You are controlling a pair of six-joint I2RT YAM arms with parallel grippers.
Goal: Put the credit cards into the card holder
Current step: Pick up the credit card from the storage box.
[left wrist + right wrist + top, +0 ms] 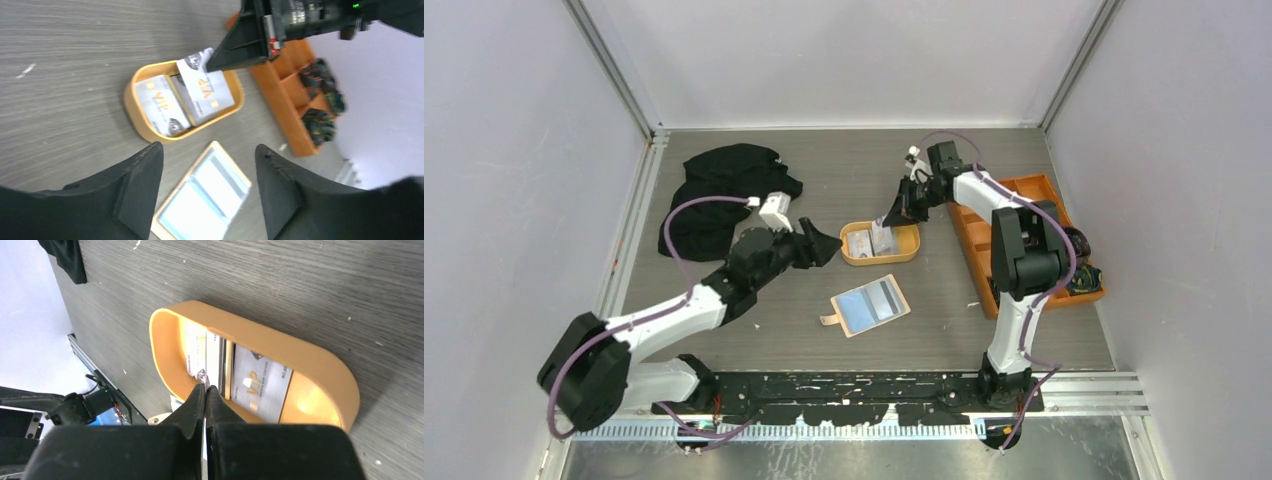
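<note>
Top external: takes in both arms at once. Shows the left tool [829, 243] spread and holding nothing, and the right tool [890, 218] pressed together on a card [883, 237] tilted up in the tray [864, 263]. Places the holder [871, 305] unfolded and flat on the tabletop [944, 320], between the two tools but nearer the bases, apart from the tray. Also catches a cloth [719, 195] off the left tool's outer side and a box [1028, 192] beside the right arm.

Left wrist: looks out between spread fingers [135, 192] at the tray just ahead, with the holder below the gap. Reveals what the overhead view blurs: VIP print on the pinched card, tilted, and on a second card [160, 105] lying flat beside it.

Right wrist: shows fingertips [197, 397] clamped on the card's edge, seen edge-on, with the flat card just beyond them.

Counted: two tools, one tray, one holder, one box, one cloth. Two cards for certain; cannot tell whether a third lies under the tilted one.
</note>
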